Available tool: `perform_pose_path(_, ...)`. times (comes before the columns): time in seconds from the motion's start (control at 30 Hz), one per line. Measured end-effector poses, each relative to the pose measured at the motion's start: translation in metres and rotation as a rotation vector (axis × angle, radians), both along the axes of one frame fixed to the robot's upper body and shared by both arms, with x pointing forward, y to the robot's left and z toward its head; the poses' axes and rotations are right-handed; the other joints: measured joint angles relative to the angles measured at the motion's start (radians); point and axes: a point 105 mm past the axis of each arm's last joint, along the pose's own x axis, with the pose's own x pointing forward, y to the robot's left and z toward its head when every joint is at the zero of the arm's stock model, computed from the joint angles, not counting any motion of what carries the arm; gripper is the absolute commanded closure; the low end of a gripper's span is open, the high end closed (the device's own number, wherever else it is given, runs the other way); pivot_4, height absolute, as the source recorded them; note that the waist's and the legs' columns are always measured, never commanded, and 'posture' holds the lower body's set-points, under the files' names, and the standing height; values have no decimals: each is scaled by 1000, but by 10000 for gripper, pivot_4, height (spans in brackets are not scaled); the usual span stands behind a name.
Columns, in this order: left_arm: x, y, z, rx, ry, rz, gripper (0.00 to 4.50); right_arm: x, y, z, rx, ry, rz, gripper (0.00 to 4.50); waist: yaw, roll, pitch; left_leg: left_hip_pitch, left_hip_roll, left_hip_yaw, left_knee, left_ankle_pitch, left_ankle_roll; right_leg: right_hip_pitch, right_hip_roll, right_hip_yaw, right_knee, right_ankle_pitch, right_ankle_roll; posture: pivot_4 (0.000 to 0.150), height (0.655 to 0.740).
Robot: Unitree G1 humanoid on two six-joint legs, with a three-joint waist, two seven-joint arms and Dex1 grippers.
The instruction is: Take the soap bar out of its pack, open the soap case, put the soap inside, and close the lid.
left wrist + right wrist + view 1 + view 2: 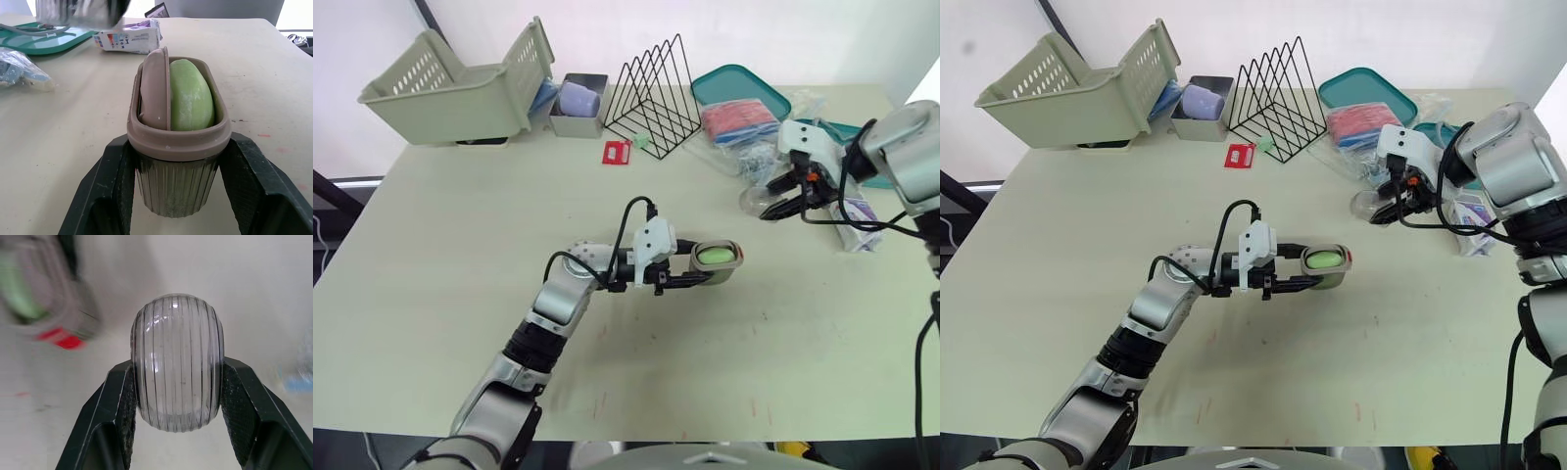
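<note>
The soap case base (717, 259) sits mid-table with the green soap bar (713, 256) inside it beside a brown insert (155, 88). My left gripper (690, 267) is shut on the case base, its fingers (110, 176) pressing both ribbed sides. The clear ribbed lid (177, 360) is held off the table to the right, in my right gripper (771, 201), which is shut on the lid (756, 199). The soap pack (858, 221), a white and purple box, lies at the right edge beyond the right gripper.
Along the back stand a tipped beige basket (460, 83), a metal tin (578, 106), a black wire rack (656, 98), a red card (618, 152), a teal lid (739, 86) and plastic bags (744, 132).
</note>
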Motion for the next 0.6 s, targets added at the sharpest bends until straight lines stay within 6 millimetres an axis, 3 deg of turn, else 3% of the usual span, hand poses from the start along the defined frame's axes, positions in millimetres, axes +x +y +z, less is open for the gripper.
perform_pose_path(0.13, 0, -1, 0, -2, -1, 0, 24782, -24, 17, 2, 37, 34, 134, 26900, -2, 0, 0, 0, 0, 0, 1, 0, 0, 0, 0, 0, 1, 0, 0, 1500, 7400)
perform_pose_path(0.23, 1, -2, 0, 1, -4, 5, 24782, -31, 22, 4, 54, 47, 169, 26900, -2, 0, 0, 0, 0, 0, 1, 0, 0, 0, 0, 0, 1, 0, 0, 1500, 7400)
perform_pose_path(0.6, 1, -3, 0, 2, -8, 8, 24782, -35, 35, -11, 67, 37, 217, 26900, -2, 0, 0, 0, 0, 0, 1, 0, 0, 0, 0, 0, 0, 0, 0, 1500, 7400)
